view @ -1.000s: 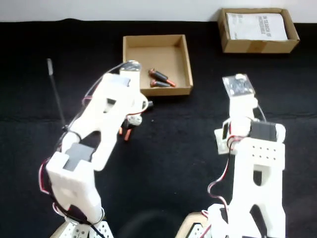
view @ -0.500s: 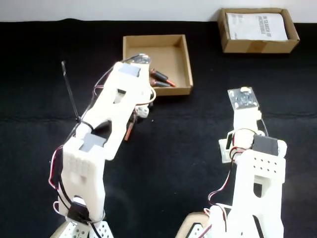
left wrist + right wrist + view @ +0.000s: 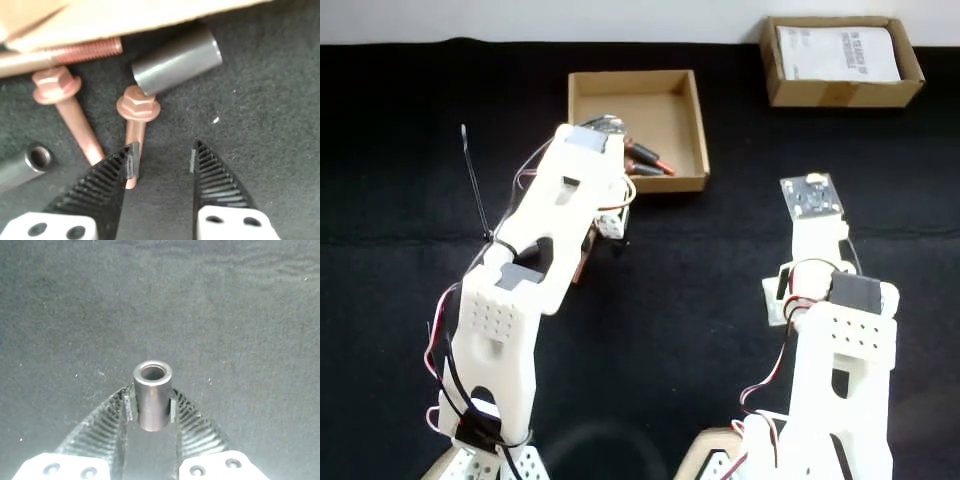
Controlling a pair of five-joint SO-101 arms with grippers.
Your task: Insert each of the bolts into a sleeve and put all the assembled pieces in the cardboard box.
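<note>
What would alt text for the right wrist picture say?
A black ribbed tool grips a short dark grey metal sleeve between its two tips, the sleeve's hollow end facing the camera. Behind lies a black cloth tabletop.

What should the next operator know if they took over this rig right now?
Left gripper: open, low over loose parts on the table in front of the cardboard box, one fingertip beside a bolt.
Right gripper: shut on a sleeve, held over bare table.
Loose by the box: at least three bolts and two more sleeves.
Done: two assembled pieces lie in the box.
Left: put a bolt into the held sleeve, assemble the rest, then box them all.
</note>
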